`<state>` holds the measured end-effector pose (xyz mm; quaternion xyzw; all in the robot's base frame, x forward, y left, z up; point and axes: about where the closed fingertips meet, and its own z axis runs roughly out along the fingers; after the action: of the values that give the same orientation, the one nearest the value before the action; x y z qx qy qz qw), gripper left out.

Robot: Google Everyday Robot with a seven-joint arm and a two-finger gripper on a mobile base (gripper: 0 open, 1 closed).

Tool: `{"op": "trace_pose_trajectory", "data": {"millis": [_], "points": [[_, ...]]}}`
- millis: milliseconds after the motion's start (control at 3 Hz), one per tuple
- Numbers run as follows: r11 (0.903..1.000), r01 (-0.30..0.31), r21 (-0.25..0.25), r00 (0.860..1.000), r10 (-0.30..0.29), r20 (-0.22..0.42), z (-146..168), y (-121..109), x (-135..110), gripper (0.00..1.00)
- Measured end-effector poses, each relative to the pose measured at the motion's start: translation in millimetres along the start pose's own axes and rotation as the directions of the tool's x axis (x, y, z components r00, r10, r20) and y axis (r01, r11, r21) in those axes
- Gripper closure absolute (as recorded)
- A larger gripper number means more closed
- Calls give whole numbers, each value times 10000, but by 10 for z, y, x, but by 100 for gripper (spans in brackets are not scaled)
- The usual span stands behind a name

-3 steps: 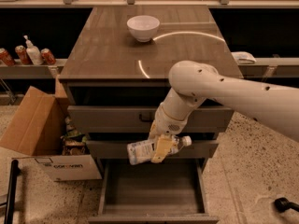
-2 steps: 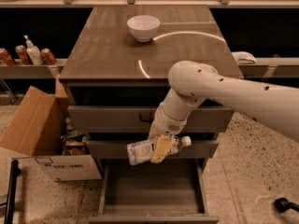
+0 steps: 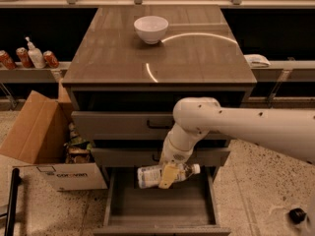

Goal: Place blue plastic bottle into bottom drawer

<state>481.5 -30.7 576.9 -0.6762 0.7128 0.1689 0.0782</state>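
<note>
Camera view of the cabinet with the bottom drawer (image 3: 162, 209) pulled out and its plain grey floor exposed. We see the gripper (image 3: 166, 176) pinching the blue plastic bottle (image 3: 147, 176) around its middle. The bottle lies roughly level, with its white cap towards the picture's right. Compared with a second ago, the arm has dropped: its elbow, then level with the cabinet top (image 3: 118, 58), now sits in front of the top drawer (image 3: 118, 125). The bottle, then in front of the middle drawer (image 3: 118, 157), now hangs just below that drawer's front, over the rear part of the open tray. Nothing else has shifted; the white bowl (image 3: 151, 28) and the cardboard box (image 3: 37, 136) are where they were. We judge that the carrying phase is nearly done and the placing phase has begun. The bottle appears to be clear of the drawer floor, so a further short descent and then a release remain. The middle drawer's front is close above the wrist, so we would expect lowering to need care there. Because the bottle is round and lies on its side, it may roll once let go, though the drawer walls should contain it.
</note>
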Motion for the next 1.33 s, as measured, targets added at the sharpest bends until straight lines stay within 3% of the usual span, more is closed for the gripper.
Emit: {"op": "trace_pose_trajectory", "data": {"millis": [333,667,1333], "points": [[9932,-1099,385,9935,1109,-248,503,-40,265,100],[9809,-1897,421,9818,1899,-10,907,-26,401,100],[9752,-2130,609,9769,2137,-56,1015,-64,405,100]]}}
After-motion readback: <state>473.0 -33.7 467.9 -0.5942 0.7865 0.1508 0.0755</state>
